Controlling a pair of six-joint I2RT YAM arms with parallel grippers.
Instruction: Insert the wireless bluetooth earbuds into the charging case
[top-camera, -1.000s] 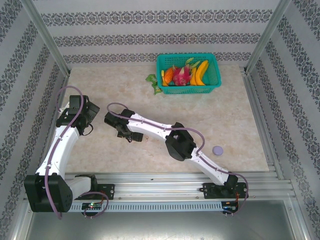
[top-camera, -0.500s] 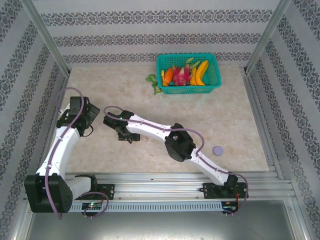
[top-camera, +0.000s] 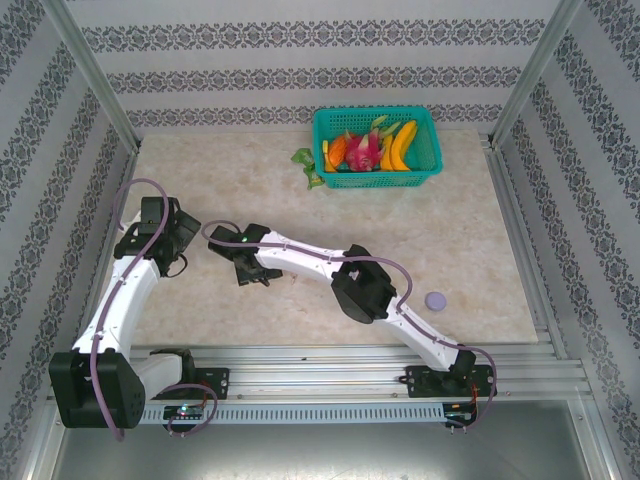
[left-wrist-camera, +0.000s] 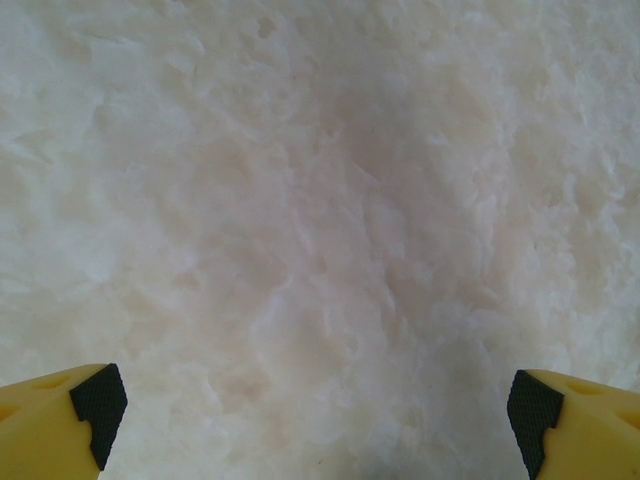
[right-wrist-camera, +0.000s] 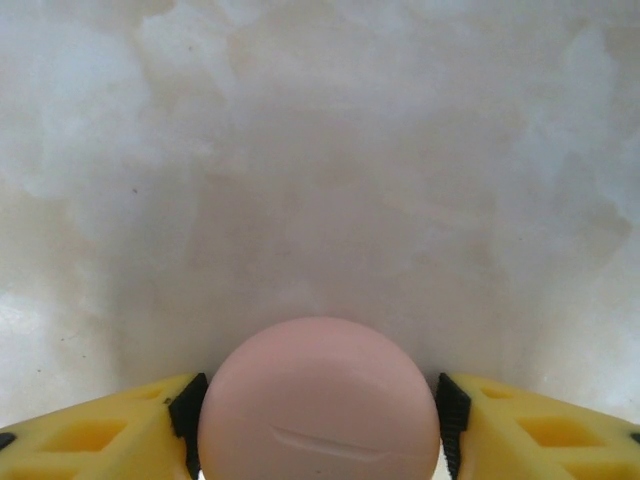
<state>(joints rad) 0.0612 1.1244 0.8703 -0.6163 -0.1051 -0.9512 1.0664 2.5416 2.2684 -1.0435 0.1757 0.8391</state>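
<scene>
A round pale pink charging case (right-wrist-camera: 318, 400), lid closed, sits between my right gripper's (right-wrist-camera: 315, 410) yellow fingers, and the black pads (right-wrist-camera: 188, 405) press on both of its sides just above the marble table. From above, the right gripper (top-camera: 243, 265) reaches far left across the table. Beside it, my left gripper (top-camera: 165, 238) points down at bare table. Its fingers (left-wrist-camera: 95, 400) stand wide open with nothing between them. A second, purple charging case (top-camera: 436, 300) lies closed at the right near the front. The earbuds are out of view.
A teal basket (top-camera: 432, 150) of toy fruit stands at the back centre, with a green item (top-camera: 305, 160) lying just left of it. Patterned walls and aluminium posts enclose the table (top-camera: 460, 230) on three sides.
The right gripper has turned in place, with its jaws narrowing onto the pink case. The left arm has hardly moved.
</scene>
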